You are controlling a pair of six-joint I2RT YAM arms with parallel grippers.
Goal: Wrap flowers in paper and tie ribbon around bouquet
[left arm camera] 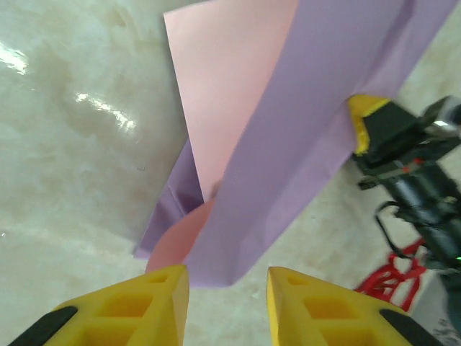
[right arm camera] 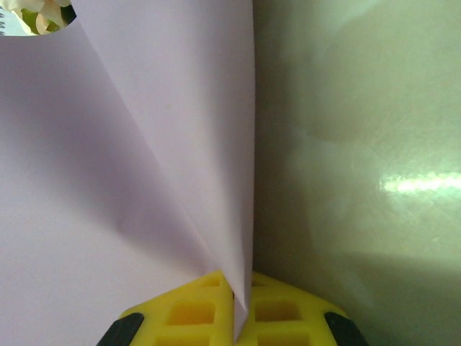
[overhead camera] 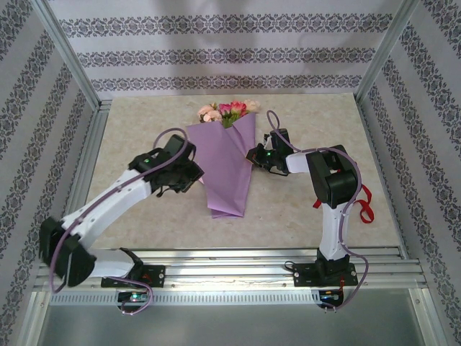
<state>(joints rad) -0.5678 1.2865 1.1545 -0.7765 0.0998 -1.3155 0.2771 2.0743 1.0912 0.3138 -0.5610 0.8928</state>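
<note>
The bouquet lies along the middle of the table. Its purple paper point(overhead camera: 227, 164) forms a cone, and the flowers point(overhead camera: 229, 110) poke out at the far end. My right gripper point(overhead camera: 253, 154) is shut on the cone's right edge. In the right wrist view the paper point(right arm camera: 144, 144) runs down between the closed jaws of that gripper point(right arm camera: 241, 306), and a pale flower point(right arm camera: 39, 14) peeks in at the top left. My left gripper point(overhead camera: 189, 176) stands open beside the cone's lower left. From its wrist camera this gripper point(left arm camera: 227, 274) holds nothing, and the paper's narrow end point(left arm camera: 288, 166) lies just ahead. The red ribbon point(overhead camera: 366, 205) lies to the right of the right arm.
The pink inner face of the paper point(left arm camera: 223, 94) shows inside the fold. Patterned walls and metal posts point(overhead camera: 68, 54) enclose the beige table point(overhead camera: 144, 119). A metal rail point(overhead camera: 238, 256) runs along the near edge by the arm bases.
</note>
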